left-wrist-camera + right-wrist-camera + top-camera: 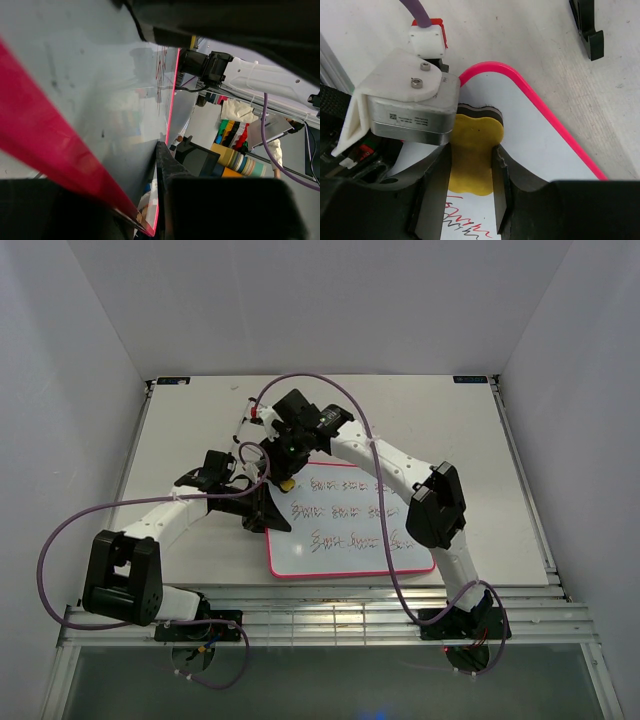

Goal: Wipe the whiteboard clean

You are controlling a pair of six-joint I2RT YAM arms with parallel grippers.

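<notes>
The whiteboard (290,558) is held tilted above the table, pink-edged, with rows of red and dark handwriting (345,512). My left gripper (265,515) is shut on the board's left edge. In the left wrist view the board's face (100,100) and pink rim run between the jaws of the left gripper (159,200). My right gripper (287,480) is over the board's far left corner, shut on a yellow sponge eraser (475,135). In the right wrist view the right gripper (471,150) presses the eraser's dark underside onto the whiteboard (535,145), with handwriting (465,227) just below it.
The table (430,420) has white walls on three sides and a metal rail (330,600) along its near edge. Purple cables (330,385) loop over both arms. A black piece (587,25) stands on the table beyond the board's corner.
</notes>
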